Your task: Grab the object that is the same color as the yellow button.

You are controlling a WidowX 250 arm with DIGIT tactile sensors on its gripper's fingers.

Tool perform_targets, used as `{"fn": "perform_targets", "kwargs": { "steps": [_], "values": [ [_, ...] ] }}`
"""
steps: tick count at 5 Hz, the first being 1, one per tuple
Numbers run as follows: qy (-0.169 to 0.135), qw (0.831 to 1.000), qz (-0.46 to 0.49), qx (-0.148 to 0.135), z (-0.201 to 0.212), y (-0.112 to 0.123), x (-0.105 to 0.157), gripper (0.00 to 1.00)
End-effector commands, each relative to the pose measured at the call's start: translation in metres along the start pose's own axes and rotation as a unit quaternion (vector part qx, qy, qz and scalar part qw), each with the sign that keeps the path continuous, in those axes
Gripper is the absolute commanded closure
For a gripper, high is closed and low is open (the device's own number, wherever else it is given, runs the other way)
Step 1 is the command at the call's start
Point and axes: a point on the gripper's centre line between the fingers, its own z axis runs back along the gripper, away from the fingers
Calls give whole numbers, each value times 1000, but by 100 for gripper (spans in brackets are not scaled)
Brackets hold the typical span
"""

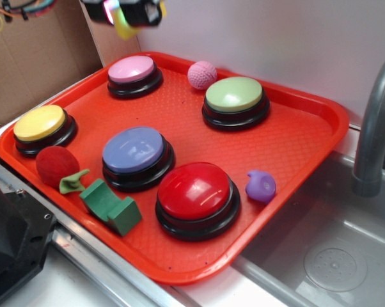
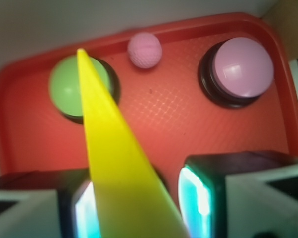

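Observation:
My gripper hangs high above the tray's back left corner, over the pink button. It is shut on the object, a yellow wedge. In the wrist view the wedge's narrow tip points out past the fingers toward the green button. In the exterior view only a small yellowish piece of the object shows under the gripper. The yellow button sits at the tray's left edge, well below and apart from the gripper.
The red tray also carries a green button, blue button, red button, pink ball, red ball, green block and purple piece. A sink and faucet stand on the right.

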Motion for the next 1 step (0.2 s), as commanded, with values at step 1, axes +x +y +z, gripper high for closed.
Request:
{"fn": "perform_targets", "kwargs": {
  "steps": [1],
  "values": [
    [-41,998,41,16,23,-3,9,100]
  ]
}}
